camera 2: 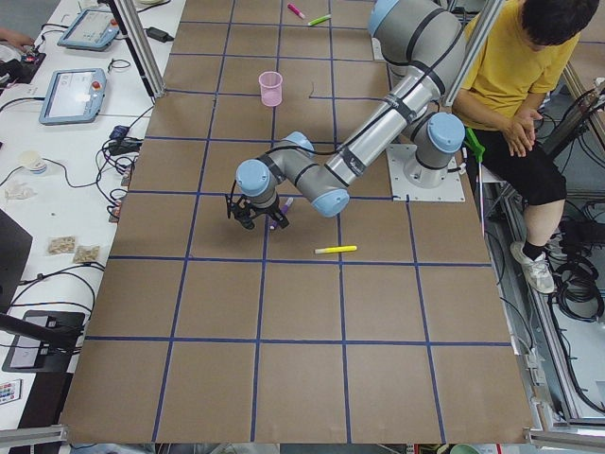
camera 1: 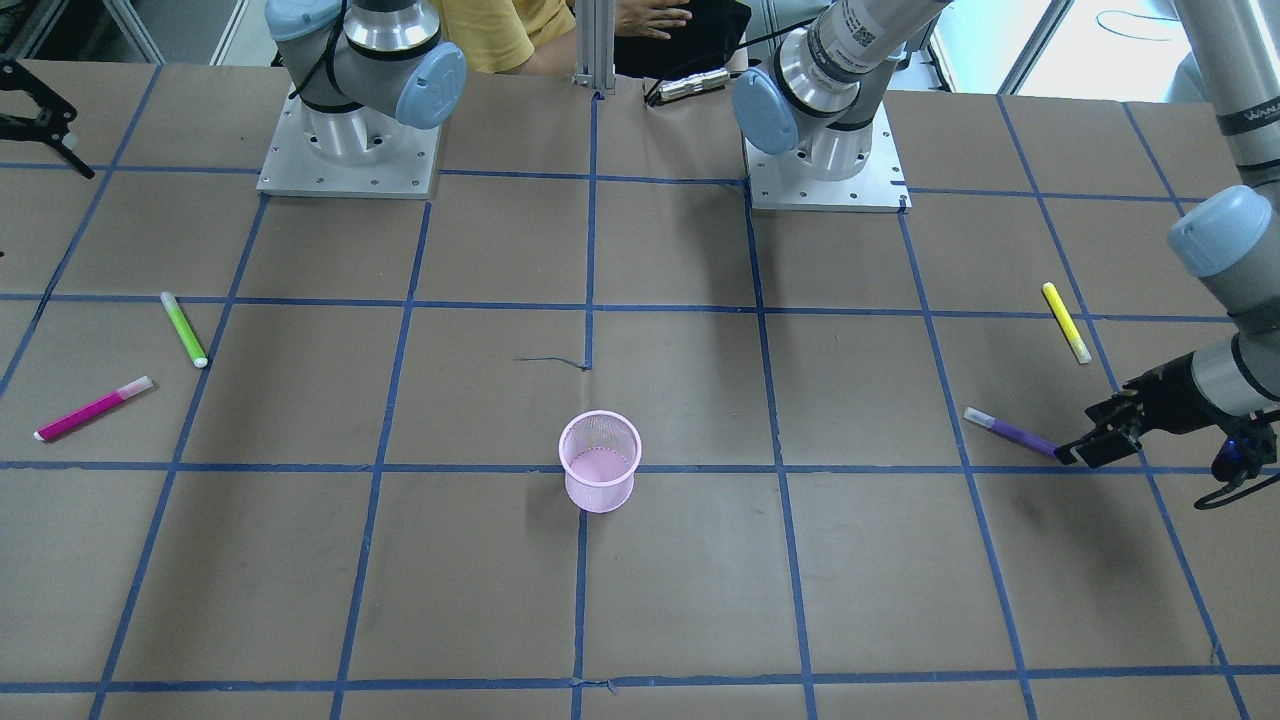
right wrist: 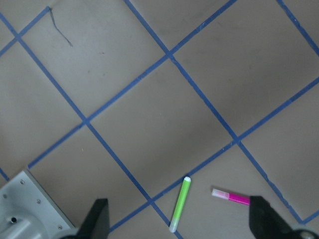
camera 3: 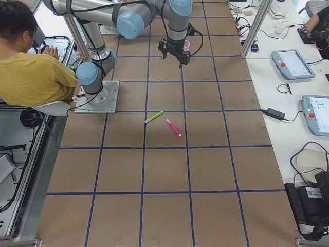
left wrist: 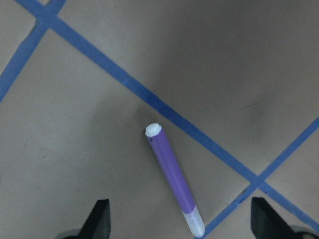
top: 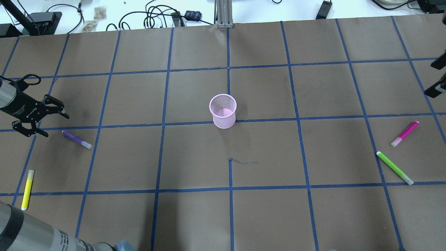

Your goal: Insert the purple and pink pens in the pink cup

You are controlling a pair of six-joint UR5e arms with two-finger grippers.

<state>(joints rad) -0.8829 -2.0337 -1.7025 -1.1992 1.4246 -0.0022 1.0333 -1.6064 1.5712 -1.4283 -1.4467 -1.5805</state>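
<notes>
The thin purple pen (top: 77,139) lies flat, well apart from the pink mesh cup (top: 223,111). Its pale cap end points toward the middle. Its dark end is near the left gripper (top: 57,126), which is spread wide. The pink pen (top: 405,134) lies slanted, far right. The right gripper (top: 436,76) is spread too.

You are working in a robotics lab: the table (top: 264,216) is papered brown and gridded with blue tape (top: 195,190), metal plates (camera 1: 290,175) anchor two arm bases (camera 1: 345,125), and teach pendants (camera 2: 71,95) and cables (top: 153,17) crowd the white side bench (camera 2: 38,203).
</notes>
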